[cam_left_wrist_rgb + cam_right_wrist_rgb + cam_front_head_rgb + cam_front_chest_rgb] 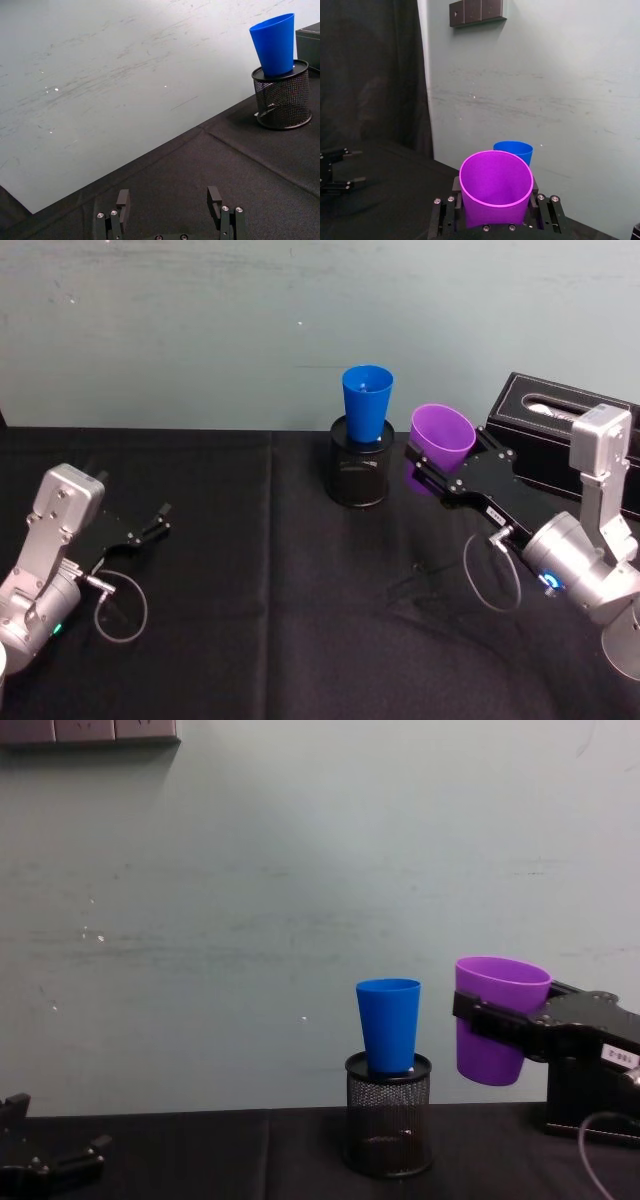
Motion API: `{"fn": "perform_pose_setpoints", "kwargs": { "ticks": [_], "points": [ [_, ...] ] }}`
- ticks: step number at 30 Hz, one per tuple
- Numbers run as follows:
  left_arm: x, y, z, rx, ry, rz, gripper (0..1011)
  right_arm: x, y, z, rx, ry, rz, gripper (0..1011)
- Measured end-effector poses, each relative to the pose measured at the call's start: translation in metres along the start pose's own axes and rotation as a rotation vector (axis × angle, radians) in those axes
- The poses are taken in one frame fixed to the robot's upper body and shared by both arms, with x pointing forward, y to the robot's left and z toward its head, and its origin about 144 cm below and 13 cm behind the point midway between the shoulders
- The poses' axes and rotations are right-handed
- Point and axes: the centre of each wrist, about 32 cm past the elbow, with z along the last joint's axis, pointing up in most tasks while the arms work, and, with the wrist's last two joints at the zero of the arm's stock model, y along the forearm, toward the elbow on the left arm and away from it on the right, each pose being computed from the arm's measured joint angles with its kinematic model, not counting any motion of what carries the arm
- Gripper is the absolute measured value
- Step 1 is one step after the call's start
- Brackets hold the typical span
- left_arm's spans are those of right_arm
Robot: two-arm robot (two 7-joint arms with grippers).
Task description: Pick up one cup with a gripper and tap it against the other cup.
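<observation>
The right claw, clamped on the purple cup, hangs beside the blue cup; a gentle sideways nudge should tap it. The left claw idles open.

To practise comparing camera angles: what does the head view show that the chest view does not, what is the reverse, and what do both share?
Head view, not chest: the oval opening in the black box top and the left arm's silver links. Chest view, not head: the dark wall plate and the purple cup base hanging clear of the table. Both: the right gripper shut on the purple cup, the blue cup standing on the mesh holder, the left gripper open at the left.
</observation>
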Motion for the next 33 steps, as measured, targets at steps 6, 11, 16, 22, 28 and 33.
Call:
{"fn": "perform_pose_setpoints", "kwargs": {
  "ticks": [6, 11, 16, 22, 28, 33],
  "points": [
    [0.0, 0.0, 0.0, 0.0, 0.0, 0.0, 1011, -0.003, -0.01, 0.004, -0.015, 0.006, 0.01, 731],
    [0.0, 0.0, 0.0, 0.0, 0.0, 0.0, 1012, -0.008, -0.017, 0.007, -0.026, 0.012, 0.033, 731],
    [0.0, 0.0, 0.0, 0.0, 0.0, 0.0, 1011, -0.013, -0.023, 0.005, -0.049, 0.027, 0.038, 731],
    [0.0, 0.0, 0.0, 0.0, 0.0, 0.0, 1011, -0.015, -0.025, 0.005, -0.06, 0.034, 0.035, 731],
    [0.0, 0.0, 0.0, 0.0, 0.0, 0.0, 1011, -0.016, -0.025, 0.005, -0.064, 0.039, 0.043, 731],
    [0.0, 0.0, 0.0, 0.0, 0.0, 0.0, 1011, -0.016, -0.025, 0.005, -0.064, 0.038, 0.042, 731]
  ]
}}
